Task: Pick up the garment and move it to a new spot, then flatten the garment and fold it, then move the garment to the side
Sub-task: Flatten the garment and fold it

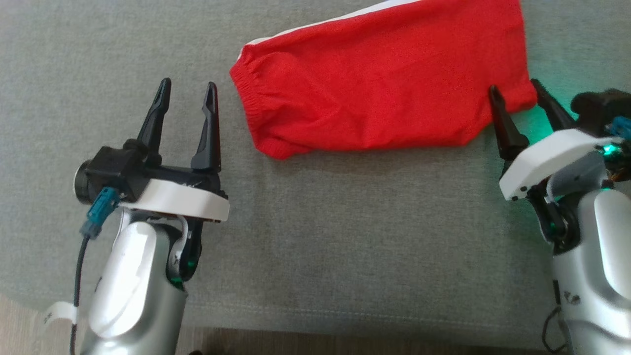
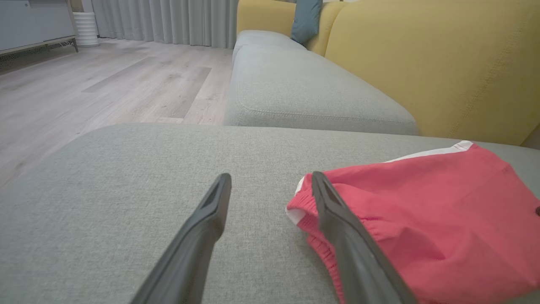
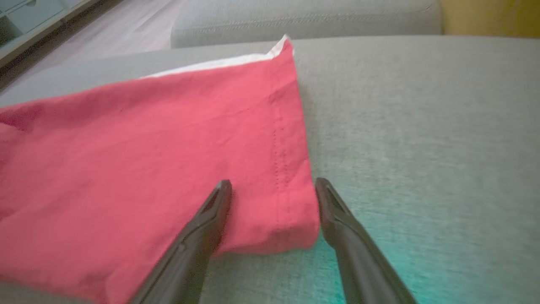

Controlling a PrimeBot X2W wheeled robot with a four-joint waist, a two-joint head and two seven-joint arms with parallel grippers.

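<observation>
While flat, garment [image 1: 379, 84] between left end effector [image 1: 188, 84] and right end effector [image 1: 514, 86], both agape; yellow backrest [image 2: 443, 63] in left wrist view.

Home living room. Grey fabric sofa seat [image 2: 295, 84] with stitched cushion edges, mustard-yellow backrest [image 2: 422, 63], teal throw pillow [image 2: 306, 19] leaning on it. Light wood-plank floor [image 2: 105, 84], grey floor-length curtains [image 2: 168, 21] at the far wall, a white ribbed cylinder [image 2: 86, 29] standing beside them, and a low grey cabinet [image 2: 29, 21] on legs in the corner.
</observation>
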